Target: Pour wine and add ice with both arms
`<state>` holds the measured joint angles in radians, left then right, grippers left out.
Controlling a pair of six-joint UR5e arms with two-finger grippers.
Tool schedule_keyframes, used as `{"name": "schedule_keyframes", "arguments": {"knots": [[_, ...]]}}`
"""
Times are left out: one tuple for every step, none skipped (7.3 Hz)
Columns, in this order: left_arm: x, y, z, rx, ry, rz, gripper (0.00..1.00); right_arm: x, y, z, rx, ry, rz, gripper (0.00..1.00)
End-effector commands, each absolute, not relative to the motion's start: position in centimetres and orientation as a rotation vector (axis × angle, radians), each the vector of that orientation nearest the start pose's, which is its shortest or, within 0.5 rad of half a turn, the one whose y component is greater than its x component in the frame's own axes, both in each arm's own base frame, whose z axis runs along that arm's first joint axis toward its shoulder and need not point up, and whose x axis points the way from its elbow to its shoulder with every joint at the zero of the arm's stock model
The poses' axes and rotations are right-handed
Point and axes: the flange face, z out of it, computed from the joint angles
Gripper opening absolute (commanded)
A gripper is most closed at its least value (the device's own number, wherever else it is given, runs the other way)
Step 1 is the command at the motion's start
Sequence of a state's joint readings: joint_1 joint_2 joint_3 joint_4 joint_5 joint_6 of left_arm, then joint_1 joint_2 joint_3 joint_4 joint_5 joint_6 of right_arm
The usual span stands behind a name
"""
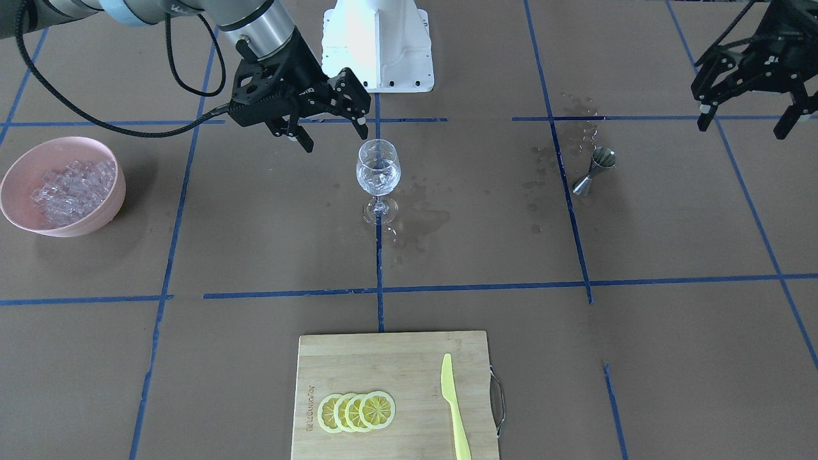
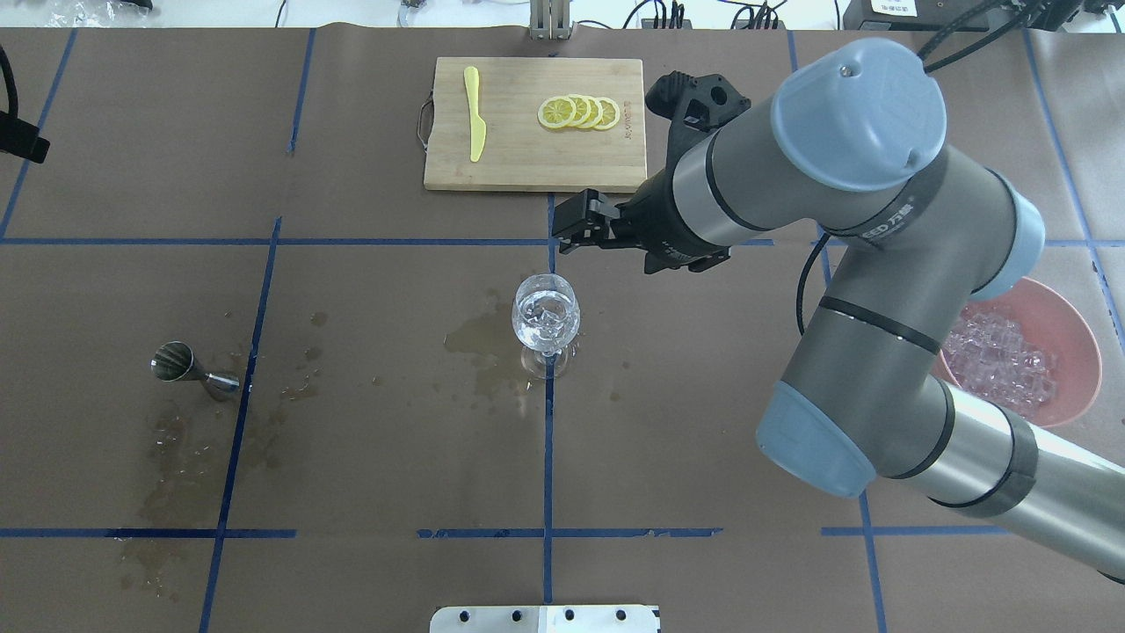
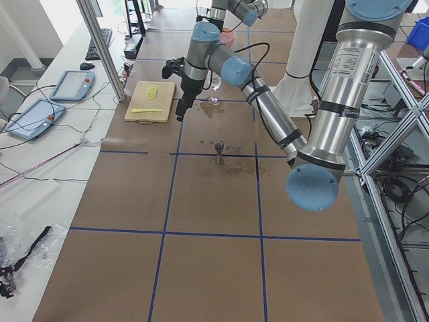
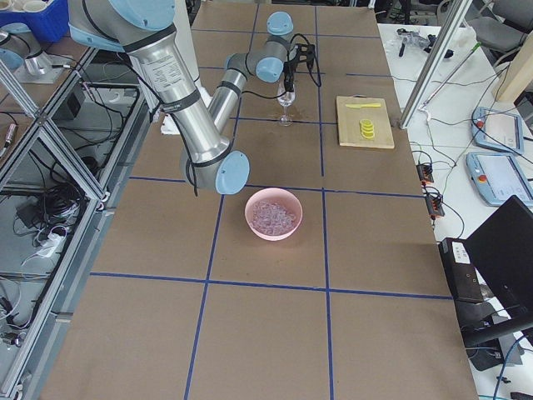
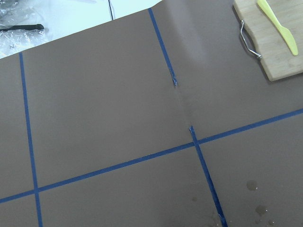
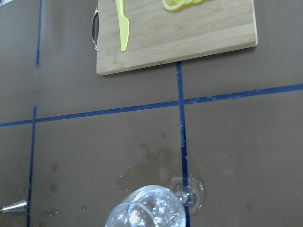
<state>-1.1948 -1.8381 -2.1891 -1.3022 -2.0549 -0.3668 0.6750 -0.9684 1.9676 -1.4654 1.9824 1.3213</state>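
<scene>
A clear stemmed glass [image 1: 378,171] stands at the table's middle with a few ice cubes [image 2: 545,318] in its bowl. I cannot tell any wine apart from the ice. More ice [image 1: 73,184] fills a pink bowl [image 1: 25,217] on my right side. My right gripper [image 1: 335,139] hangs open and empty just above the glass, a little to the bowl's side. In the right wrist view the glass [image 6: 147,213] shows at the bottom edge. My left gripper [image 1: 743,128] hovers open and empty, high at the far left side of the table.
A steel jigger [image 1: 594,169] stands on wet-stained paper below the left gripper. Wet patches [image 1: 425,220] spread beside the glass foot. At the operators' edge lies a wooden cutting board [image 1: 396,358] with lemon slices [image 1: 356,411] and a yellow knife [image 1: 455,409].
</scene>
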Motion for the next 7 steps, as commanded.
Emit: {"name": "schedule_keyframes", "arguments": {"knots": [[10.4,-54.1,30.1,0.383,0.641,0.151,1.00,-35.3,-47.4,16.9,0.208,-1.008,0.083,1.00],[9.7,-56.8,32.8,0.382,0.709,0.172,1.00,-32.7,-49.9,20.0,0.231,-0.922,0.013,1.00],[6.6,-58.9,35.8,0.374,0.754,0.175,1.00,-30.5,-53.1,23.8,0.221,-0.869,-0.035,1.00],[4.2,-60.0,37.9,0.376,0.723,0.192,1.00,-28.5,-55.7,27.1,0.200,-0.832,-0.070,1.00],[0.7,-61.1,40.6,0.358,0.700,0.159,1.00,-26.3,-58.0,31.0,0.176,-0.797,-0.100,1.00],[-2.5,-61.2,42.6,0.359,0.676,0.161,1.00,-23.8,-59.7,34.7,0.169,-0.755,-0.138,1.00],[-5.6,-60.3,46.8,0.338,0.652,0.194,1.00,-21.6,-60.7,39.4,0.142,-0.724,-0.194,1.00]]}}
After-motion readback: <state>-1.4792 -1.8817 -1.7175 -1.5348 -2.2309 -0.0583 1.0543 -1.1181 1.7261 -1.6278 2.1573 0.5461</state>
